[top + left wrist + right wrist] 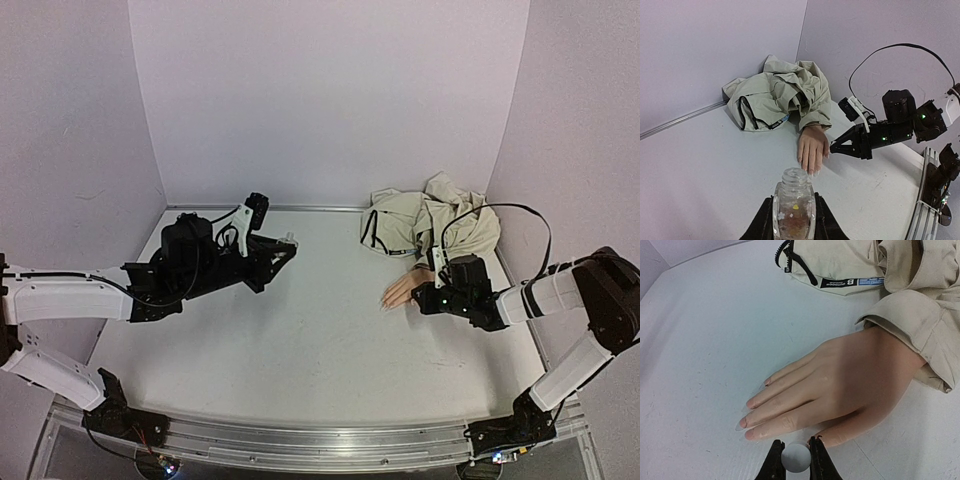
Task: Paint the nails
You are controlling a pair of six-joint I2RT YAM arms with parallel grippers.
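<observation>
The mannequin hand [403,289] lies palm down on the table, its wrist in a beige jacket sleeve [912,322]. Its nails [741,423] are long, clear tips pointing left. My right gripper [795,456] is shut on a round whitish brush cap [795,458], right beside the thumb [840,435] and index finger. The brush tip is hidden under the cap. My left gripper [793,220] is shut on a small clear uncapped bottle [793,202] with glitter inside. It holds the bottle above the table, well left of the hand [813,147].
The crumpled beige jacket [430,222] lies in the back right corner against the walls. The right arm [890,130] stretches in from the right beside the hand. A metal rail [300,445] runs along the table's near edge.
</observation>
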